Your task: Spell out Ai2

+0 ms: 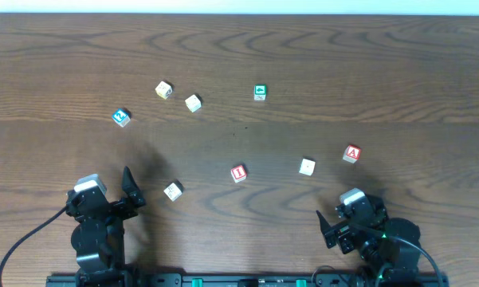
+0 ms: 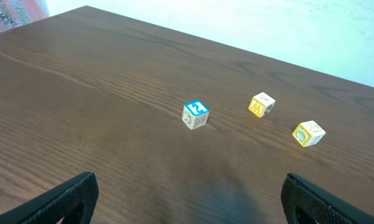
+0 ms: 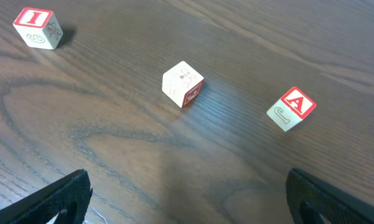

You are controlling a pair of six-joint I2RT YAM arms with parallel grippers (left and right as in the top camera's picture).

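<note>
**On the wood table: letter blocks scattered, both grippers empty**

At the near edge of the table (image 1: 382, 64), the two arms sit low by their bases, one at each side. The left gripper (image 2: 190, 202) is spread wide, its two dark fingers at opposite lower corners of the wrist view with only bare wood between them. The right gripper (image 3: 187, 196) is spread just as wide and grips nothing.

The three task pieces lie apart from one another, not in a row. The red A block (image 3: 290, 108) rests on the right side of the table, ahead of the right gripper, turned at an angle. The red I block (image 3: 37, 27) sits nearer the middle. A white block (image 3: 183, 84) lies between these two, touching neither. The blue 2 block (image 2: 195, 114) is far off on the left side, ahead of the left gripper.

Beyond the 2, toward the middle, lie one yellow block (image 2: 261, 104) and a second yellow block (image 2: 308, 133), near each other but not touching. A green block (image 1: 260, 92) stands alone toward the far middle. A pale block (image 1: 173, 190) lies just beside the left gripper.
</note>
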